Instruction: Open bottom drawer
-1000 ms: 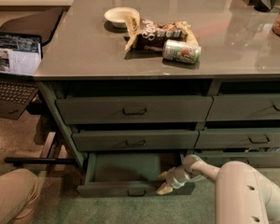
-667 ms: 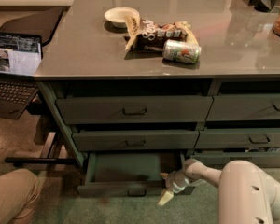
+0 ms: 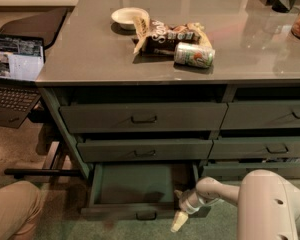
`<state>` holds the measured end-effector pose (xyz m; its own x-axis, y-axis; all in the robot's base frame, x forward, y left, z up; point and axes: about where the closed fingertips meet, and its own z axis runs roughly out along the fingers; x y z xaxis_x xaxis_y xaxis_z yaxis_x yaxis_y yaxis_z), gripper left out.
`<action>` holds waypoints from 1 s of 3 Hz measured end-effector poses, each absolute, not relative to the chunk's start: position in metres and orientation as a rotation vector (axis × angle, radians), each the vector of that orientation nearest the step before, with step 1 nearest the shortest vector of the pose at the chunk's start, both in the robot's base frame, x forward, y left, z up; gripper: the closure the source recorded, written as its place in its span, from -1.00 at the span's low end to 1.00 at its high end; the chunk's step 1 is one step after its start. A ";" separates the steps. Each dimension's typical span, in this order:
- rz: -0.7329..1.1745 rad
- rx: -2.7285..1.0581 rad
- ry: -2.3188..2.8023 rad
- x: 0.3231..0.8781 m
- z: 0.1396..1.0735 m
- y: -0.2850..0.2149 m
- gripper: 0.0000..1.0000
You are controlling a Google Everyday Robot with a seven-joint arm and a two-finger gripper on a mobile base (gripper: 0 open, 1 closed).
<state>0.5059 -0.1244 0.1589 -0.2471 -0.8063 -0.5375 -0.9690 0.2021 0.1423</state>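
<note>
- Dark-green wood forms the bottom drawer (image 3: 135, 185), which is seen pulled out at the lower centre of the frame. It is the lowest of the left stack of three. Its green inner floor is exposed, and a small dark pull (image 3: 146, 215) is set in the middle of its front.
- The gripper (image 3: 179, 221) is found low in the frame, at the right part of that drawer's front and apart from the pull. It is angled down toward the lower left. It is spread wide, but whether the drawer is touched cannot be told.
- A cream robot arm (image 3: 270, 204) is seen at the lower right, reaching left to the gripper.
- Above the open drawer, the middle drawer (image 3: 110, 151) and the top drawer (image 3: 100, 118) are seen far less drawn out.
- The glossy grey countertop (image 3: 90, 54) fills the upper half of the frame.
- On it, at upper centre, a white bowl (image 3: 127, 16) is placed. Just right of the bowl a crumpled snack bag (image 3: 165, 34) is laid.
- A drinks can (image 3: 194, 55) is laid on its side against the bag's lower right edge.
- An open laptop (image 3: 15, 69) is seen at the left edge.
- A knee in tan trousers (image 3: 12, 209) is seen at the lower left corner.
</note>
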 end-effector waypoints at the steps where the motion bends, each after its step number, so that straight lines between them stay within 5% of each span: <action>1: 0.647 -1.652 2.213 0.476 0.150 -0.132 -0.62; 3: 0.602 -1.637 2.303 0.450 0.152 -0.149 0.31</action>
